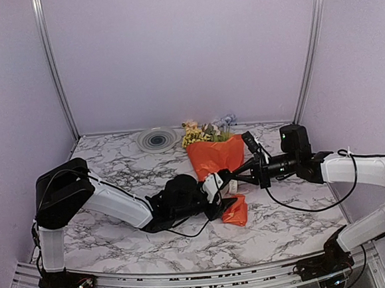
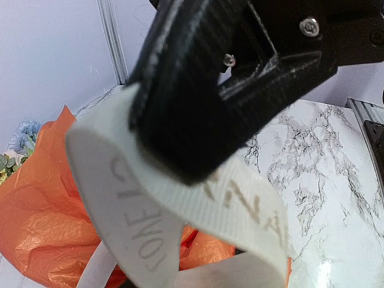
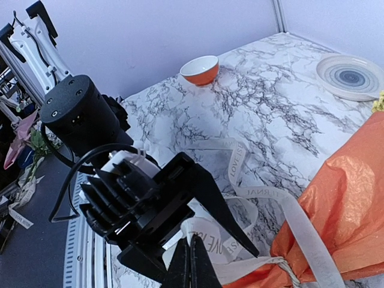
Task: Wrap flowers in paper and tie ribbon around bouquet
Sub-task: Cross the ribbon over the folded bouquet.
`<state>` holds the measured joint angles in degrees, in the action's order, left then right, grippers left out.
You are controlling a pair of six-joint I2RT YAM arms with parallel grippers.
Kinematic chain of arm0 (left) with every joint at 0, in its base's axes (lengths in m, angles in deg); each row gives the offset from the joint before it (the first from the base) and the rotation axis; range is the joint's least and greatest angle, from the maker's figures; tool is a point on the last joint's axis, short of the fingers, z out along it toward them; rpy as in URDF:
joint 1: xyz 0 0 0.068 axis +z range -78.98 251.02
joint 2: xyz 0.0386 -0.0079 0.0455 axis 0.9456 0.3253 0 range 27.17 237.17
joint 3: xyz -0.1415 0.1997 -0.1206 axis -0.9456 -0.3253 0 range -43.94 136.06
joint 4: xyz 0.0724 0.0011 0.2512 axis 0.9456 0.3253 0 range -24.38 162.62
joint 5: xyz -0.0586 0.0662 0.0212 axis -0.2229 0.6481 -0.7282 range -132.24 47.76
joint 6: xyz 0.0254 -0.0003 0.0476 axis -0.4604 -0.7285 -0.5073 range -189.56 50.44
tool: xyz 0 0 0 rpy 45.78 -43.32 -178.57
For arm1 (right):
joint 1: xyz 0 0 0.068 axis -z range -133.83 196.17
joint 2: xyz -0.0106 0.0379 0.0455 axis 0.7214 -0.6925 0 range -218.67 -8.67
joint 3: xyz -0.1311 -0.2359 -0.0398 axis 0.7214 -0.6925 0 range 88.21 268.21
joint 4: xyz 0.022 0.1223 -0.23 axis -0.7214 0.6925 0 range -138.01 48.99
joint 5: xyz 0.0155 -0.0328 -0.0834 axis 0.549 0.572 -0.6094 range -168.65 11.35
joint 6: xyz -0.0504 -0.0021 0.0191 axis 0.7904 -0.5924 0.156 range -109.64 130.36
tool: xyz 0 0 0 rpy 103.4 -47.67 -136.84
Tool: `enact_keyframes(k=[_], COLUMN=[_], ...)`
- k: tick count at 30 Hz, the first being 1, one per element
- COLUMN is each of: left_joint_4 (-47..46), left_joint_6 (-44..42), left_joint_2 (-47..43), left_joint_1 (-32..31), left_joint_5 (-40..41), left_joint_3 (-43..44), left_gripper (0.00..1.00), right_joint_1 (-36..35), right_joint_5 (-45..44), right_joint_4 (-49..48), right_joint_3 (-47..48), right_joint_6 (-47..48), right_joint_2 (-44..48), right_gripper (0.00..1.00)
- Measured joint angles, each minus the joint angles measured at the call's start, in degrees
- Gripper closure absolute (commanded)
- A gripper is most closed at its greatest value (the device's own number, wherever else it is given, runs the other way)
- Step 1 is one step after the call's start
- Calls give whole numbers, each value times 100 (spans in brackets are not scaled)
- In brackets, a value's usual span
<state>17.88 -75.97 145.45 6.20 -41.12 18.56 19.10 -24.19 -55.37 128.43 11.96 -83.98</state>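
A bouquet [image 1: 215, 157] lies in the middle of the table [image 1: 114, 165], blossoms toward the back wall. At its narrow waist the right gripper [image 3: 192, 264] is pinched tight on the ribbon [image 2: 150, 201]. The left gripper [image 1: 227, 192] seems half-spread around the ribbon's loop.

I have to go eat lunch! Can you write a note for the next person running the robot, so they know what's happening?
Left gripper: looks open, right beside the ribbon.
Right gripper: shut on the ribbon.
Bouquet: lying mid-table, flowers at the far end.
Done: flowers are wrapped in the paper.
Left: ribbon lies in loose loops near the narrow end; it probably needs pulling tight and tying.
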Motion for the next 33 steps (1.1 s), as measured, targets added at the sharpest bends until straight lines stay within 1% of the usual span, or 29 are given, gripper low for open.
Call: enact_keyframes(k=[3,5,8,10,11,13,15,16,17,18,19,20,21,23,25,29,31,32,33], left_joint_4=[107,415,1279,1823,2105,2741,3377,3679,3950,4223,4509,4725,4883,5125,5372,5626,5681,5678,5692], left_joint_6=[-13,-79,-221,-315,-339,-321,-264,-249,-201,-162,-157,-192,-238,-404,-577,-756,-861,-872,-938], left_joint_2=[-140,-385,-1078,-1567,-1812,-2295,-2629,-2721,-2756,-2756,-2743,-2743,-2745,-2730,-2588,-1827,-1521,-1408,-1375], left_joint_1=[2,9,46,83,111,247,584,844,1121,1366,1626,1818,1934,1991,2000,2135,2225,2271,2295], left_joint_5=[50,42,-177,-407,-531,-726,-846,-839,-780,-680,-527,-380,-245,-68,37,358,479,474,498], left_joint_3=[-142,-227,-299,-308,-313,-328,-323,-321,-321,-321,-341,-393,-474,-662,-726,-472,-411,-398,-317], left_gripper=[21,18,18,21,24,33,55,61,59,51,35,25,20,19,21,22,27,31,40], right_joint_1=[0,0,0,4,7,9,11,11,9,11,11,11,11,11,11,11,11,11,11], right_joint_5=[-92,-136,-219,-249,-251,-251,-243,-240,-232,-227,-225,-225,-225,-221,-208,-199,-199,-199,-199], right_joint_4=[-127,-164,-162,-181,-203,-208,-208,-212,-212,-210,-201,-201,-203,-199,-199,-151,-116,-98,-85], right_joint_3=[20,26,79,125,144,203,264,293,326,348,376,393,402,402,409,444,474,483,487], right_joint_6=[-57,-76,-79,-94,-98,-105,-120,-127,-140,-144,-149,-151,-157,-162,-164,-160,-160,-157,-157], right_joint_2=[28,31,20,-4,-28,-120,-236,-295,-365,-417,-481,-520,-546,-557,-560,-560,-560,-560,-560], right_gripper=[100,100,100,100,100,100,100,100,100,100,100,100,100,100,100,100,100,100,100])
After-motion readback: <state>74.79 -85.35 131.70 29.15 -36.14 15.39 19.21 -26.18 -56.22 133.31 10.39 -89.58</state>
